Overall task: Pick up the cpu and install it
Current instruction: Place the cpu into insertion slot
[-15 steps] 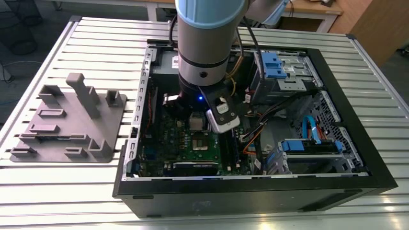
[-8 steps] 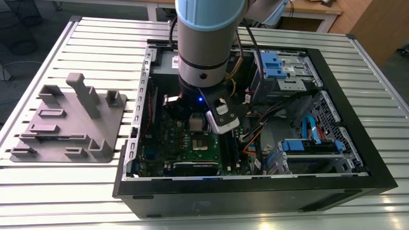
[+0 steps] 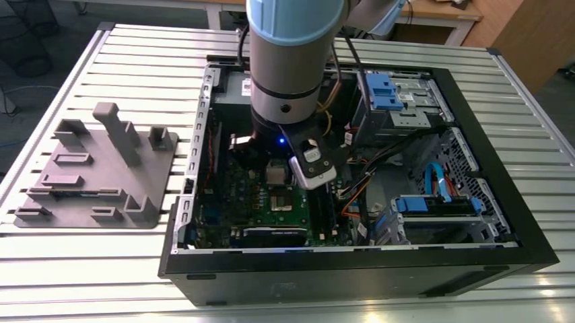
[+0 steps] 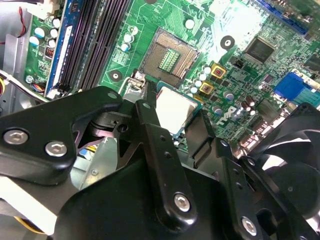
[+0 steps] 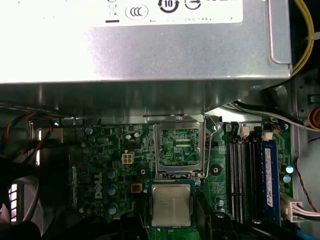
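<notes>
Inside the case (image 3: 503, 222), over the board (image 4: 165, 20), the cpu (image 4: 175, 107) was found clamped between the gripper (image 4: 176, 122) fingers (image 4: 154, 140), one finger closed on each opposite edge.

- Orientation: the chip was held flat, lid up, parallel to the board. The outline was near-square, so no real long axis could be made out. Its edges were squared with the socket (image 4: 169, 56) frame and the memory slots (image 4: 95, 40).
- Position: the cpu was placed just beside the socket, not over it. The socket was seen uncovered, with its contacts exposed.
- Surface: the case was laid on its side, open, on a slatted metal table (image 3: 90, 276). A grey fixture (image 3: 90, 182) was set on the table at the exterior view's left, apart from the case.
- Room: a wooden desk (image 3: 449, 13) was seen behind the table.
- Writing: white lettering was noted on the board. A white label (image 5: 150, 10) with marks was noted on the power supply (image 5: 150, 55). Faint print on the cpu lid could not be read.
</notes>
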`<state>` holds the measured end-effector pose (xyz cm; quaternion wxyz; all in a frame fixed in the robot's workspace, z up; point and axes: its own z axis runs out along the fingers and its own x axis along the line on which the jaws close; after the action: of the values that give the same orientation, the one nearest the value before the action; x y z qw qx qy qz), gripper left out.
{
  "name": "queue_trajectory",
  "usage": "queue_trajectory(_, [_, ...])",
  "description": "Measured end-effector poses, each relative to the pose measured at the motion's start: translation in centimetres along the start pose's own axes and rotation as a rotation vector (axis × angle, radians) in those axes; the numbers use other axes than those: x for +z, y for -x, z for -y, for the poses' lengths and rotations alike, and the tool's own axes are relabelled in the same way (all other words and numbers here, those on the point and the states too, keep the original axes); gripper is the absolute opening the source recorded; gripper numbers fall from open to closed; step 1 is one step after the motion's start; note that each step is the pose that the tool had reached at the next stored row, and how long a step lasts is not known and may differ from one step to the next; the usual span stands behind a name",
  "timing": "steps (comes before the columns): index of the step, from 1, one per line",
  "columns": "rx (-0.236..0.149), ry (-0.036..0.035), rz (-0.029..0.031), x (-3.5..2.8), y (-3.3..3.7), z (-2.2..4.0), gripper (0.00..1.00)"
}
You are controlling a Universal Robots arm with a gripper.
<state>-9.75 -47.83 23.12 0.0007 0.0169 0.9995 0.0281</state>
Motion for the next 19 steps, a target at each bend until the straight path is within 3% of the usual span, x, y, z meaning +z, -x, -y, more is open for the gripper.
queue_trajectory(8, [0.0, 0.0001, 0.0001, 0.77, 0.02, 0.51, 0.47])
queue_trajectory(19, [0.0, 0.0001, 0.0001, 0.83, 0.02, 0.52, 0.47])
